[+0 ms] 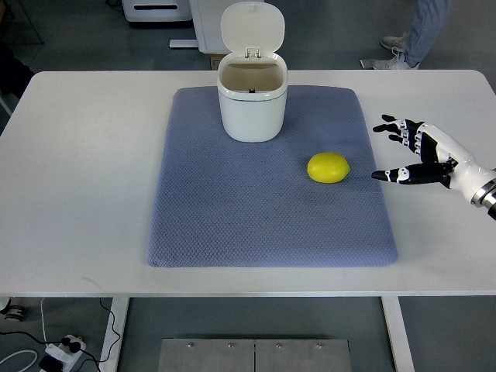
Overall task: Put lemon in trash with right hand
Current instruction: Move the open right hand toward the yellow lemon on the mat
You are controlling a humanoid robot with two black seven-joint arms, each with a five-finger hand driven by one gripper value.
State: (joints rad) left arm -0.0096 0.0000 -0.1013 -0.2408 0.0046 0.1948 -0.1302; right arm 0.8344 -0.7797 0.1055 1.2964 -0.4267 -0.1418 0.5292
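White tabletop [77,170], blue-grey quilted mat [232,217]: task barely begun.
Round yellow lemon [328,167] lying on mat, right of centre, untouched; white plastic trash bin [252,105] at mat's far edge, lid up. Right black-and-white robot hand [415,151] just beside lemon, fingers spread, holding nothing. Grasp, carry and drop all left.

A mat [232,217] lies mid-frame on the worktop [77,155]. The trash bin [252,105] stands at the mat's upper edge, lid up; the lemon [328,167] lies lower right of it. The right hand [422,151] sits at the frame's right, beside the mat.
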